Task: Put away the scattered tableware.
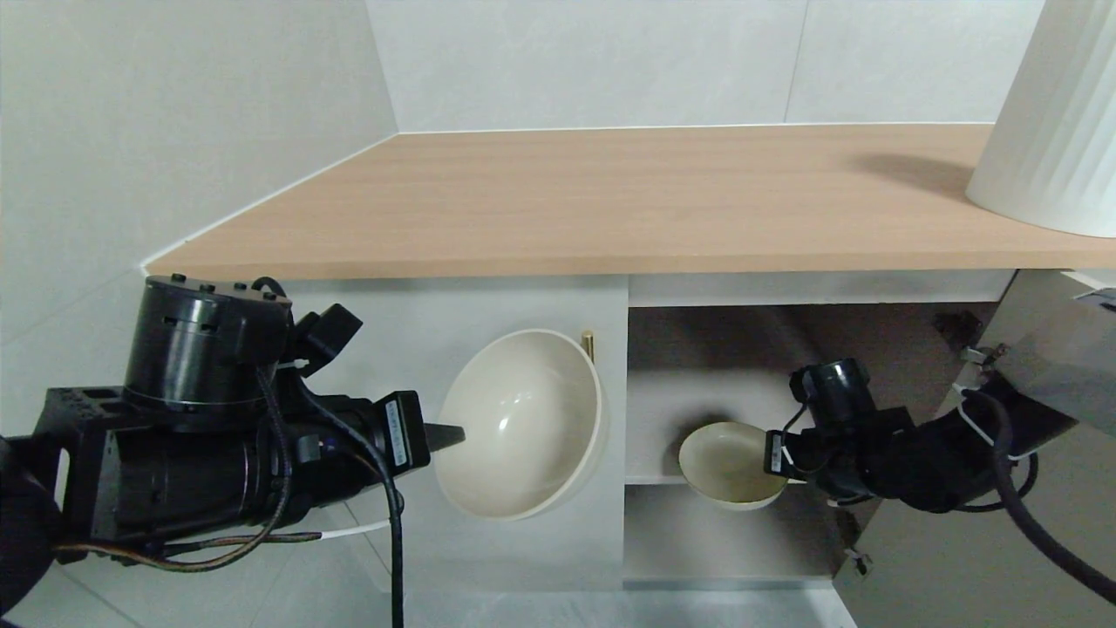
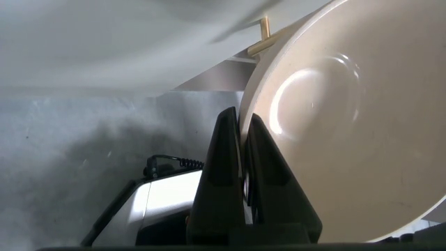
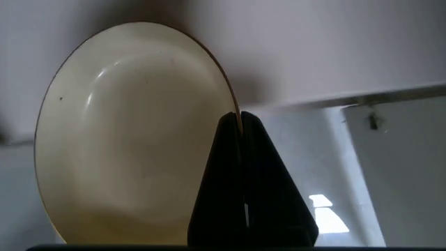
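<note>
A large cream bowl (image 1: 521, 425) hangs tilted on its side in front of the closed left cabinet door, held by its rim. My left gripper (image 1: 453, 435) is shut on that rim; the left wrist view has the big bowl (image 2: 348, 118) pinched between both fingers (image 2: 224, 150). A smaller cream bowl (image 1: 731, 464) hangs at the front edge of the shelf inside the open right cabinet. My right gripper (image 1: 780, 458) is shut on its rim, and in the right wrist view the small bowl (image 3: 132, 132) is clamped at the fingers (image 3: 240, 136).
A wooden countertop (image 1: 628, 201) runs above the cabinets, with a tall white ribbed container (image 1: 1059, 122) at its right end. The right cabinet door (image 1: 1003, 488) stands open. A brass knob (image 1: 588, 344) sticks out behind the large bowl. The cabinet shelf (image 1: 654, 410) is bare on its left.
</note>
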Controlling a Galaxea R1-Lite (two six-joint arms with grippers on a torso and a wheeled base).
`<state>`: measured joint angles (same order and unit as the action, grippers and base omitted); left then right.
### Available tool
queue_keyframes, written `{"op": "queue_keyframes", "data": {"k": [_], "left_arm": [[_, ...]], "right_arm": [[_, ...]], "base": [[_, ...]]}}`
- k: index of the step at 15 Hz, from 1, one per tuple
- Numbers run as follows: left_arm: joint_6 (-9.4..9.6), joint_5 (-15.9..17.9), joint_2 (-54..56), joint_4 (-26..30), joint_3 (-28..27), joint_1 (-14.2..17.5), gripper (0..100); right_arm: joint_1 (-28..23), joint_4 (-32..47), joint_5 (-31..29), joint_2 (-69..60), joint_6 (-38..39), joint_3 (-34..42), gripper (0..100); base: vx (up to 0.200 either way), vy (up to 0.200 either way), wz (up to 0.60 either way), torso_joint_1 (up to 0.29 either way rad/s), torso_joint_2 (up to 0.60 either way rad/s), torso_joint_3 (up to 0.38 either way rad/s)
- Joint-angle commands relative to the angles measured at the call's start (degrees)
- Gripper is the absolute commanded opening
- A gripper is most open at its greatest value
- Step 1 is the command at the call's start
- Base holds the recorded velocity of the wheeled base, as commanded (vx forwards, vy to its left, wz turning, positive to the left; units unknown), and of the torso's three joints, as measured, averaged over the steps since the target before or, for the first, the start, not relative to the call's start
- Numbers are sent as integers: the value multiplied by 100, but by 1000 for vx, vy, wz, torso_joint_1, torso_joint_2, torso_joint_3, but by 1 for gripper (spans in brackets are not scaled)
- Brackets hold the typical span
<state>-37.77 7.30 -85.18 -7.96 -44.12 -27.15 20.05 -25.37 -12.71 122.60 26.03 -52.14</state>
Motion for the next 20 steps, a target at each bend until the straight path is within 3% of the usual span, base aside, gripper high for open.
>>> {"op": "queue_keyframes", "data": {"k": [1, 10, 20], "left_arm": [[-3, -1, -17, -4, 8, -1, 0], [-11, -10, -61, -4, 8, -10, 0], [-11, -10, -298, -21, 44, -19, 0]], "right_arm": [[-116, -117, -47, 519, 34, -191, 0], [-212, -328, -803, 1275, 368, -1114, 0], [-406, -328, -979, 1381, 359, -1466, 0]], "base": [[0, 0, 0, 0, 0, 0], [0, 0, 0, 0, 0, 0], [0, 0, 0, 0, 0, 0]]}}
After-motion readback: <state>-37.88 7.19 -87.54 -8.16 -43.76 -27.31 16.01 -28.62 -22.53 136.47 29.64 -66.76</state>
